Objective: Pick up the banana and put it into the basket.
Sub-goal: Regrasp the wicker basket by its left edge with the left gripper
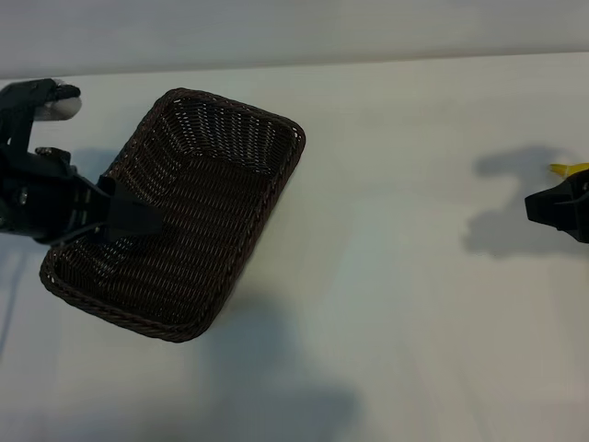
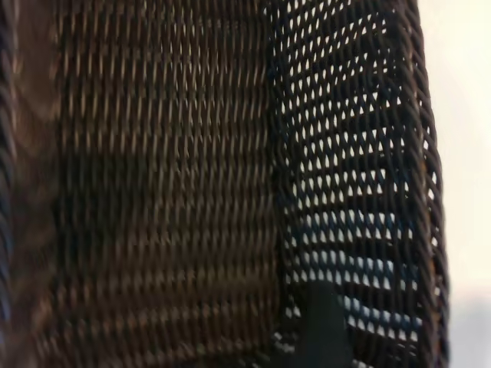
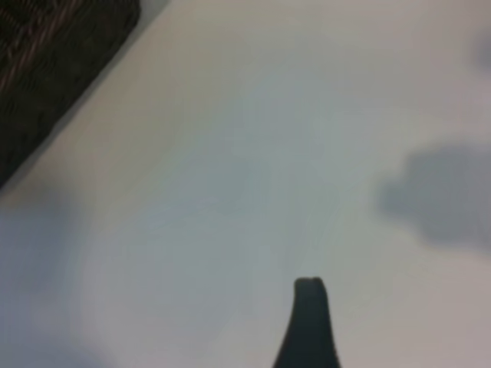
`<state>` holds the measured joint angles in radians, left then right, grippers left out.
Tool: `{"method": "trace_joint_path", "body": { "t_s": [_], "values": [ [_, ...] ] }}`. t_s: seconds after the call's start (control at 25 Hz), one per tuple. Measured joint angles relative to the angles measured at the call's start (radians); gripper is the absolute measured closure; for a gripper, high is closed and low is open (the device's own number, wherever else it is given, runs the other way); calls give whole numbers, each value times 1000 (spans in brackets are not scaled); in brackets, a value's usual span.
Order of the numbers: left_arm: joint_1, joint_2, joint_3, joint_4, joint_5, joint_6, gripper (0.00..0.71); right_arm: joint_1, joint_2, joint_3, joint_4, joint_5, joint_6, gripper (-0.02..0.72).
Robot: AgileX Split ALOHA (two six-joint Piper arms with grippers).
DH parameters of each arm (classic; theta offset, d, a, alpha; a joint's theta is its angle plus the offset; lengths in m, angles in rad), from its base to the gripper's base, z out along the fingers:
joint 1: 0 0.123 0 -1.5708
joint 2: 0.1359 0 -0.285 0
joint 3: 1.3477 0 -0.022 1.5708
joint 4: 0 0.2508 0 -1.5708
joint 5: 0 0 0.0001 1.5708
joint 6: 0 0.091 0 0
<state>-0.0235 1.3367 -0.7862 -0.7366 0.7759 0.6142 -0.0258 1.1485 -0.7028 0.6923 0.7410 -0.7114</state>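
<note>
Exterior view puts the basket (image 1: 198, 212) left of centre, angled, resting flat on the white table (image 1: 414, 276). The left gripper (image 1: 124, 216) reaches in from the left edge with one dark finger over the basket; its jaws stand wide, and they hover above the basket's inside. In the left wrist view the wicker weave (image 2: 161, 192) fills nearly the whole picture, with one fingertip (image 2: 322, 326) low in the frame in front of the side wall.

At the far right edge the right gripper (image 1: 552, 207) hangs above the table with its jaws wide. A sliver of yellow shows just above it, likely the banana (image 1: 569, 169), mostly outside the frame; whether it is held cannot be told.

My reading: the basket looks empty, so the banana has yet to go in. The next move calls for bringing the left gripper back to the basket's left rim.
</note>
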Motion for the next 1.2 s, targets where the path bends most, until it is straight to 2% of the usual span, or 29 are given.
{"method": "trace_joint_path", "body": {
  "t_s": [0.12, 0.32, 0.64, 0.92, 1.2],
  "values": [
    [0, -7, -22, 102, 66, -212, 151, 0, 0, 0, 0, 0, 0, 121],
    [0, -58, -38, 288, 90, -587, 151, 0, 0, 0, 0, -1, 1, 121],
    [0, -119, -39, 461, 136, -1020, 151, 0, 0, 0, 0, -1, 7, 121],
    [0, -119, -39, 506, 136, -1282, 151, 0, 0, 0, 0, -1, 13, 121],
    [-5, -102, -3, 503, 165, -1410, 151, 0, 0, 0, 0, -2, 16, 121]
  ]
}}
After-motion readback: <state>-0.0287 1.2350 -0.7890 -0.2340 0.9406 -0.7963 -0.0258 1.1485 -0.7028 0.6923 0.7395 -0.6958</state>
